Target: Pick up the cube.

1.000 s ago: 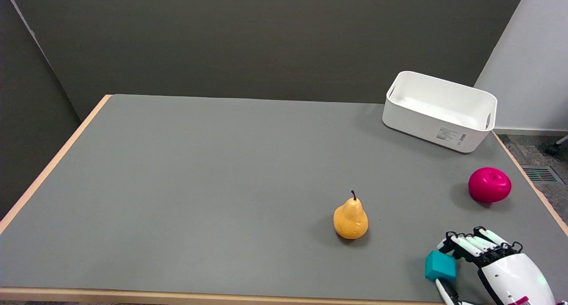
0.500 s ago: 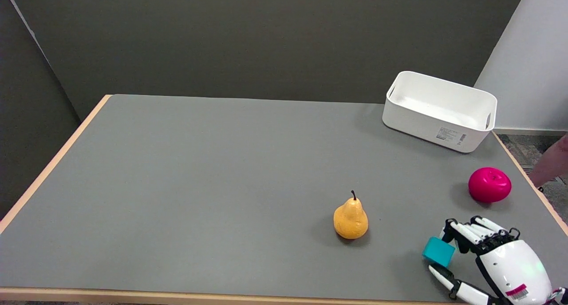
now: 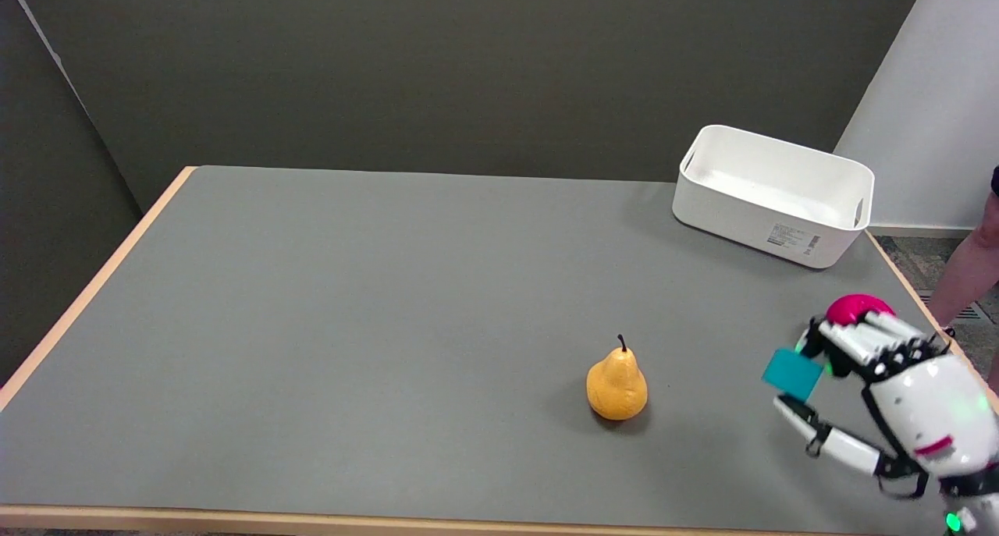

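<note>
Fingers (image 3: 847,341) of the right hand (image 3: 897,388) are clamping the teal cube (image 3: 792,374); holding it tilted, clearing the magenta ball (image 3: 851,308) at one o'clock.

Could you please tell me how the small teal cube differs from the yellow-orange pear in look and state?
The small teal cube is flat-faced with sharp edges; the yellow-orange pear is rounded, with a dark stem on top. The cube is pinched in the right hand and tilted, while the pear stands upright and untouched on the grey table. The cube also looks smaller than the pear. Both lie toward the table's near right side.
</note>
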`<action>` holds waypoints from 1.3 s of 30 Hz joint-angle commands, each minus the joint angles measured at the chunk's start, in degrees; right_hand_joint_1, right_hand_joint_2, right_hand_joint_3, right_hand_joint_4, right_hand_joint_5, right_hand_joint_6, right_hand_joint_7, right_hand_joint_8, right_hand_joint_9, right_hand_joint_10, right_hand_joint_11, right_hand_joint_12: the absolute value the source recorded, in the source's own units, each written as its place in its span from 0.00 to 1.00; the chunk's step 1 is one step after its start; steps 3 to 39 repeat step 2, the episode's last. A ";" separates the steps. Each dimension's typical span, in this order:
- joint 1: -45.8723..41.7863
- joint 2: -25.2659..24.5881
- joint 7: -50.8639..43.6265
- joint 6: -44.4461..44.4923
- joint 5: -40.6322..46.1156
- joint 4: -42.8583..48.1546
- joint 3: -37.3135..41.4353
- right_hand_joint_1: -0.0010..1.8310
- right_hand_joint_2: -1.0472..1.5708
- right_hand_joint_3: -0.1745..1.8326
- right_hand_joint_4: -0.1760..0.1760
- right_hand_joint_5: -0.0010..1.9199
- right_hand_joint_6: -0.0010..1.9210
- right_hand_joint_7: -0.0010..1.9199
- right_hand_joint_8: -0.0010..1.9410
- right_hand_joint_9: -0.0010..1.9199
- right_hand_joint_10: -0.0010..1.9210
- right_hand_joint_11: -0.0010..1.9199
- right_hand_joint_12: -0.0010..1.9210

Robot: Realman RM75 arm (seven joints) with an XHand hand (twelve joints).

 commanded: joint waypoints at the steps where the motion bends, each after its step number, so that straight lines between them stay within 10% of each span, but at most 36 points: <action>1: -0.02 10.75 -4.31 -12.83 2.85 13.14 17.02 0.53 0.75 0.44 0.56 0.39 0.81 0.47 0.93 0.46 1.00 0.35 1.00; 39: 1.16 10.63 -4.31 -14.96 2.76 12.97 18.70 0.53 0.76 0.44 0.56 0.39 0.81 0.47 0.93 0.46 1.00 0.34 1.00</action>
